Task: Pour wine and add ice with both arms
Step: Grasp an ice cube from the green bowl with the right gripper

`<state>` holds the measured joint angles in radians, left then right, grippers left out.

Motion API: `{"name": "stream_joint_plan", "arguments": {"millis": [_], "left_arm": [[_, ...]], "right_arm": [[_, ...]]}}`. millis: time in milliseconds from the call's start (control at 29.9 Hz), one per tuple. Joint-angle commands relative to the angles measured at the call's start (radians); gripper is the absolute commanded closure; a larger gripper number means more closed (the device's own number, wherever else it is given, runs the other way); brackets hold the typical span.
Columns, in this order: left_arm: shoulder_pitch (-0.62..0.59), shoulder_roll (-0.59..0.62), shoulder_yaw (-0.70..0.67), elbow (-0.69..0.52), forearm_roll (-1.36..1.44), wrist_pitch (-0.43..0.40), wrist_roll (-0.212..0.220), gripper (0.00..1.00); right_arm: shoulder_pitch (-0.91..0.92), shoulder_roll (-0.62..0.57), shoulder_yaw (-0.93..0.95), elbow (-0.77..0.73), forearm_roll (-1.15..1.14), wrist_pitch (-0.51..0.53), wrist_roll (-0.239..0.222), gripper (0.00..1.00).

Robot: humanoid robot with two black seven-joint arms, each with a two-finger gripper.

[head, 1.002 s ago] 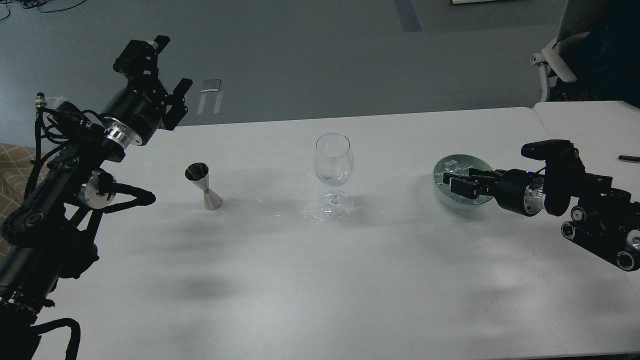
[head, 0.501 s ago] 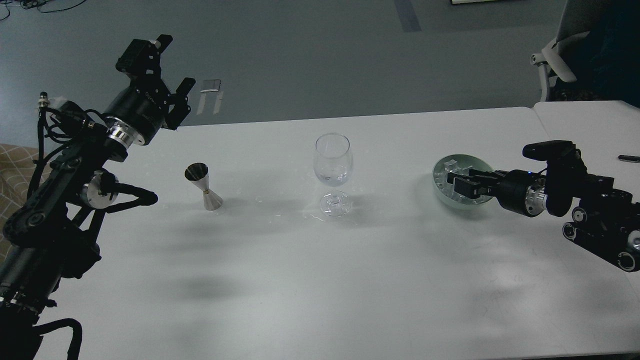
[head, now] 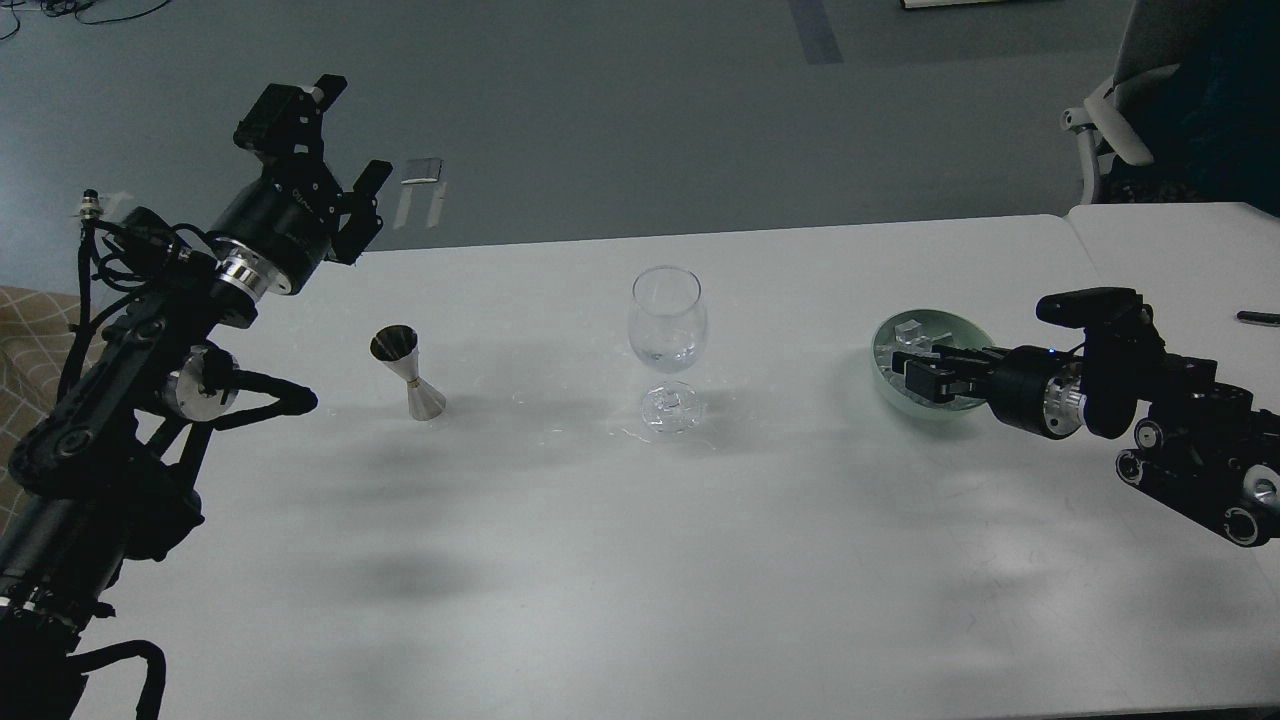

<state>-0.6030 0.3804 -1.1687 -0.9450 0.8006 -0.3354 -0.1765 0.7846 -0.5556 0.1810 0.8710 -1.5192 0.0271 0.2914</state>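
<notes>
A clear stemmed glass [head: 667, 320] stands upright at the table's middle, with a little clear wine [head: 666, 353] at its bottom. A steel jigger [head: 408, 372] stands upright to its left. A pale green bowl [head: 950, 322] at the right holds a heap of clear ice cubes [head: 905, 333]. My right gripper [head: 918, 372] reaches into the bowl from the right, its fingers down among the cubes; whether they grip a cube is hidden. My left gripper [head: 335, 140] is raised over the table's far left edge, open and empty, well apart from the jigger.
Small wet drops [head: 630, 432] lie on the white table [head: 640, 560] by the glass foot. A second table [head: 1180, 235] joins at the right with a black pen [head: 1258, 318] on it. An office chair [head: 1120, 110] stands behind the right corner.
My right gripper has sunk slightly lower into the bowl, and the bowl has shifted a little right. My left arm has drifted slightly right.
</notes>
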Motion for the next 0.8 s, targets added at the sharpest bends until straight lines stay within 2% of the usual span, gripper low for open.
{"name": "stream_joint_plan", "arguments": {"millis": [0, 234, 401, 468, 668, 769], "left_arm": [[0.000, 0.000, 0.000, 0.000, 0.000, 0.001, 0.000, 0.02], [0.000, 0.000, 0.000, 0.000, 0.000, 0.001, -0.001, 0.02], [0.000, 0.000, 0.000, 0.000, 0.000, 0.003, 0.000, 0.02], [0.000, 0.002, 0.000, 0.000, 0.000, 0.003, -0.001, 0.02], [0.002, 0.002, 0.001, 0.000, 0.000, 0.003, 0.000, 0.02], [0.000, 0.000, 0.000, 0.000, 0.000, 0.003, 0.000, 0.02]], "right_arm": [[0.002, 0.000, -0.005, 0.000, 0.001, -0.001, 0.000, 0.56], [0.007, 0.000, -0.005, 0.002, 0.001, -0.001, 0.000, 0.67], [0.009, -0.003, -0.005, 0.006, 0.002, 0.000, -0.003, 0.81], [0.009, -0.006, -0.005, 0.008, 0.002, -0.001, -0.005, 0.84], [0.016, -0.049, 0.002, 0.034, 0.011, -0.001, -0.005, 0.86], [0.056, -0.133, 0.003, 0.112, 0.019, -0.001, -0.006, 0.86]]}}
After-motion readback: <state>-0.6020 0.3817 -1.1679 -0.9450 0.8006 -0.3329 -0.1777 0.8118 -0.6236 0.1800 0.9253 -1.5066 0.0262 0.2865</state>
